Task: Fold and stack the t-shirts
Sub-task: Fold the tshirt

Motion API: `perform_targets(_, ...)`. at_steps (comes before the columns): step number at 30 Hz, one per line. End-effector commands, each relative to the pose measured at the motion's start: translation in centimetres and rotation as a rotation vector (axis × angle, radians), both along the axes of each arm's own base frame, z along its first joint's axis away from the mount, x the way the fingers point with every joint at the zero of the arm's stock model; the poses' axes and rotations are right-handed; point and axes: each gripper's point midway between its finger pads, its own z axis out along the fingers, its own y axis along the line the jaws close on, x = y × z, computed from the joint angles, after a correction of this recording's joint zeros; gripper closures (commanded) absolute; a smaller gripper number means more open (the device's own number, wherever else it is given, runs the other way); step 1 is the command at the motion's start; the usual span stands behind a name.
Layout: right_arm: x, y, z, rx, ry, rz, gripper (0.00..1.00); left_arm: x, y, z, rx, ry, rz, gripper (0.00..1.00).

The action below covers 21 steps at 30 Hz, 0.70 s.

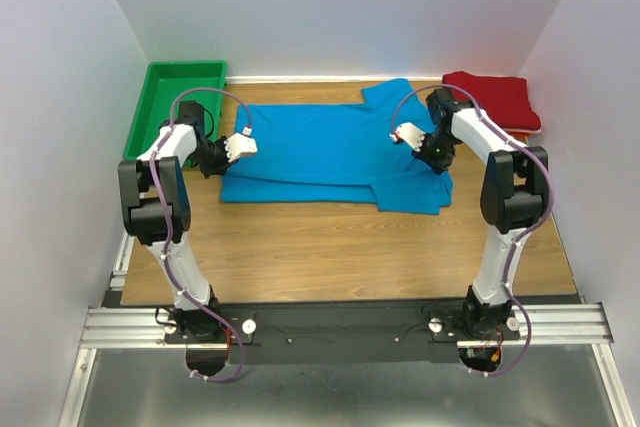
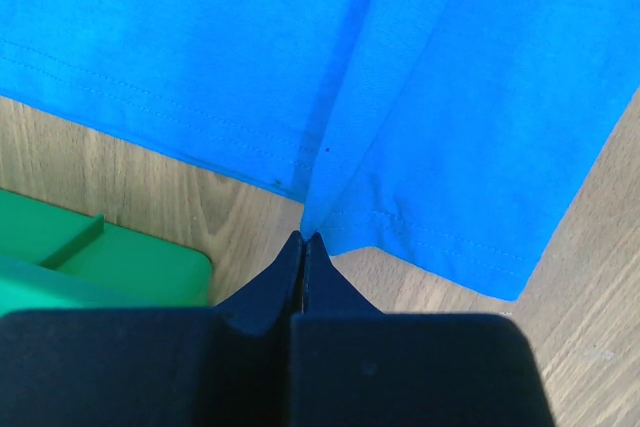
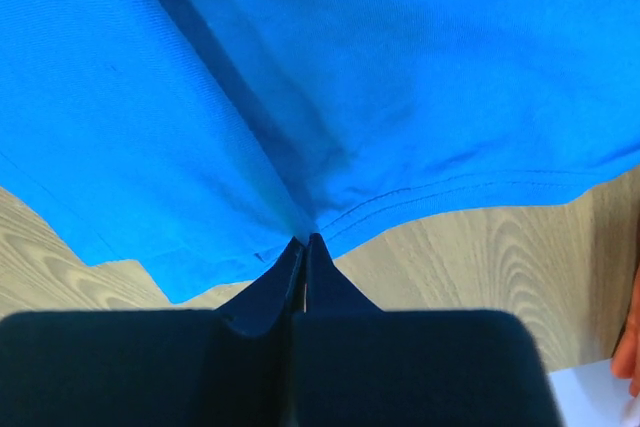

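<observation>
The bright blue t-shirt (image 1: 320, 152) lies spread across the wooden table, with a lengthwise fold along its near side. My left gripper (image 1: 238, 147) is at its left end, shut on the cloth edge (image 2: 420, 97), which gathers into a crease at the fingertips (image 2: 303, 239). My right gripper (image 1: 406, 134) is at the shirt's right end, shut on a pinch of blue cloth (image 3: 300, 97) that rises to its tips (image 3: 305, 239). The dark red t-shirt (image 1: 495, 99) lies folded at the back right corner, apart from both grippers.
A green plastic tray (image 1: 175, 97) stands at the back left, right beside my left arm; its corner shows in the left wrist view (image 2: 100, 257). White walls close the table on three sides. Bare wood (image 1: 340, 247) lies between the shirt and the arm bases.
</observation>
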Motion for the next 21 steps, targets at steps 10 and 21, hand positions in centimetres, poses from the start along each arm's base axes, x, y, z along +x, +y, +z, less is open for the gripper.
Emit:
perform_targets(10,1.8,-2.1,4.3,0.189,-0.010,-0.362,0.52,0.7,-2.0,6.3,-0.138,-0.073,0.128,0.53)
perform_targets(21,-3.1,-1.0,-1.1,0.234,0.136,-0.480,0.60,-1.1,-5.3,1.3,-0.195,0.028,0.224,0.66)
